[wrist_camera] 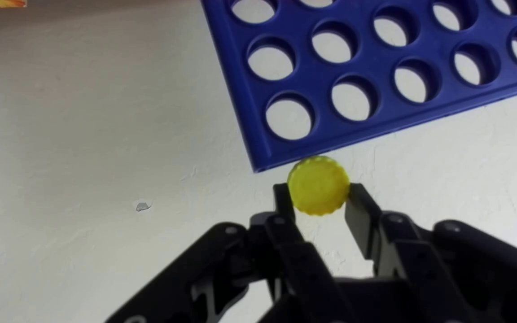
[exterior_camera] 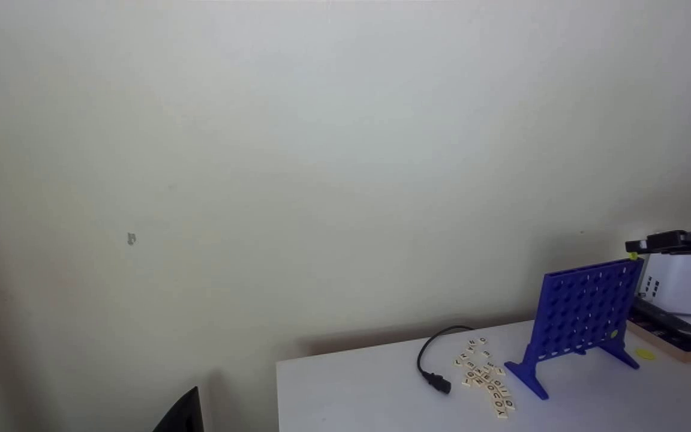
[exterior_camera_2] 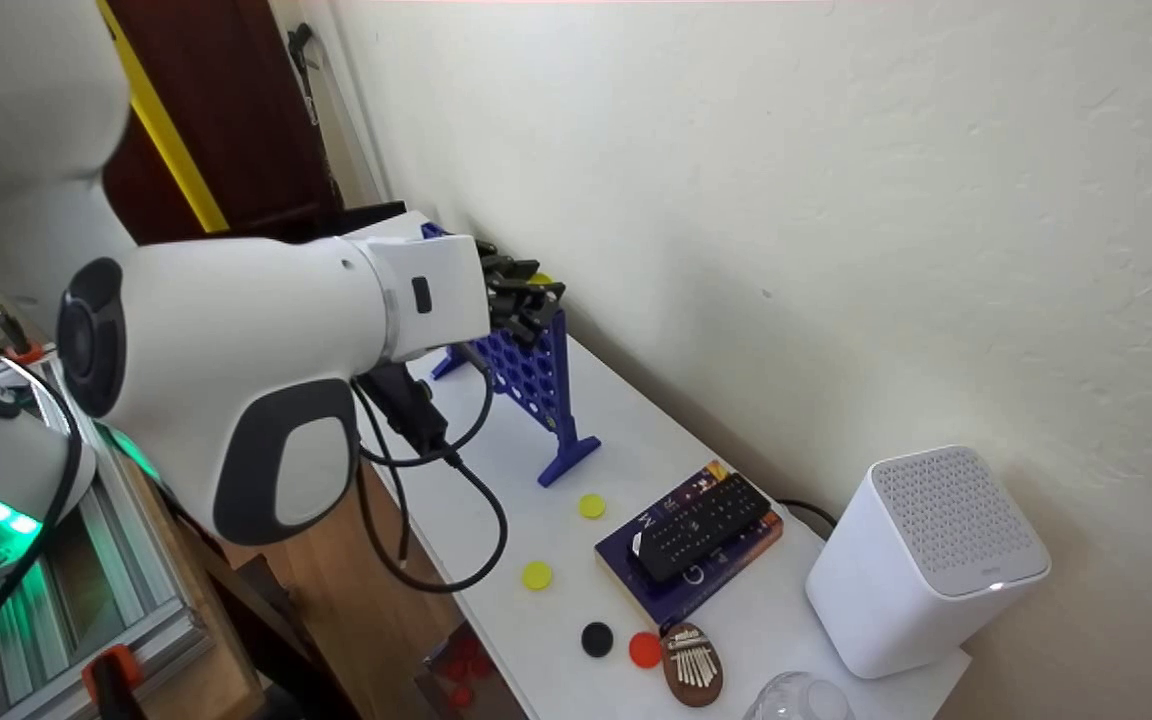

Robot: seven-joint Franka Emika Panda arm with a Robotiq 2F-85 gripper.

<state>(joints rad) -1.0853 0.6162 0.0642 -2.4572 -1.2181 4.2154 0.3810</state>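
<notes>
While fingers (wrist_camera: 361, 217) pinch yellow disc (wrist_camera: 318, 185), rack (wrist_camera: 370, 63) below

Pale wall (exterior_camera: 321, 150), brown wooden floor (exterior_camera_2: 346, 580)

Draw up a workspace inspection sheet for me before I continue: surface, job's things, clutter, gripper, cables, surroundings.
Surface: white table, pale wall along its back edge.
Job's things: yellow disc at a top corner of the upright blue rack; whether they touch is unclear.
Clutter: letter tiles, two loose yellow discs, black disc, red disc, thumb piano, white box, remote lying on what looks like a book.
Gripper: the gripper is closed on the yellow disc.
Cables: black cord beside the letter tiles; looped cable hanging below the arm.
Surroundings: small scuff on the wall; wooden floor below.
</notes>
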